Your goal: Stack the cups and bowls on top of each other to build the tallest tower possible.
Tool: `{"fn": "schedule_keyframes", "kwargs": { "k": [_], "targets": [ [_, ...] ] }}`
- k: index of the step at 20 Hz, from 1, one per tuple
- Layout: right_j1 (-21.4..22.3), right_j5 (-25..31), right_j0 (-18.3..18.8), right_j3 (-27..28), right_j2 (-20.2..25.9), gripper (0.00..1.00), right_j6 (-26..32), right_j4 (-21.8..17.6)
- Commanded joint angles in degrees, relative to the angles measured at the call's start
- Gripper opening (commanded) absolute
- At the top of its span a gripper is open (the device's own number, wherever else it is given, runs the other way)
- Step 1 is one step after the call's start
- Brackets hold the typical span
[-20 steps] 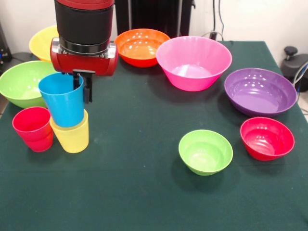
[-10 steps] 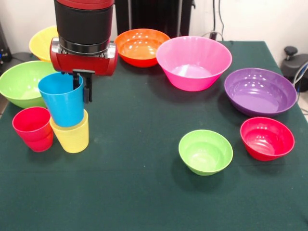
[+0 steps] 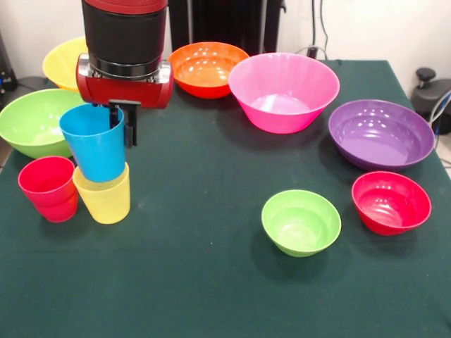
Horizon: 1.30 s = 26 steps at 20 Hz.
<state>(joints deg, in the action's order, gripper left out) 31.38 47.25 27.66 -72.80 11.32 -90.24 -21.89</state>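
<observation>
My gripper (image 3: 121,121) is shut on the rim of the blue cup (image 3: 94,144), with one finger inside and one outside. It holds the cup upright, its bottom just inside the mouth of the pale yellow cup (image 3: 104,196). The red cup (image 3: 48,189) stands next to the yellow one, on its left. The small lime-green bowl (image 3: 301,222) sits empty at the front right, with the small red bowl (image 3: 391,202) beside it. No pile of nested pieces shows on it.
The large green bowl (image 3: 28,123) and yellow bowl (image 3: 62,62) sit at the left, partly behind the arm. The orange bowl (image 3: 206,68), pink bowl (image 3: 283,91) and purple bowl (image 3: 380,134) run along the back and right of the green table cloth (image 3: 190,282).
The arm and the blue cup have shifted slightly to the right over the yellow cup. Nothing else has moved.
</observation>
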Motion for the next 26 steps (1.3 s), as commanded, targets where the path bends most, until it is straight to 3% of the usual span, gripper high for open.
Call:
{"fn": "schedule_keyframes", "kwargs": {
  "k": [1,26],
  "targets": [
    [-1.7,-1.8,0.2,-5.8,1.7,0.0,4.6,-3.9],
    [-2.7,-5.2,2.5,-5.6,2.8,0.0,8.1,-6.0]
  ]
}}
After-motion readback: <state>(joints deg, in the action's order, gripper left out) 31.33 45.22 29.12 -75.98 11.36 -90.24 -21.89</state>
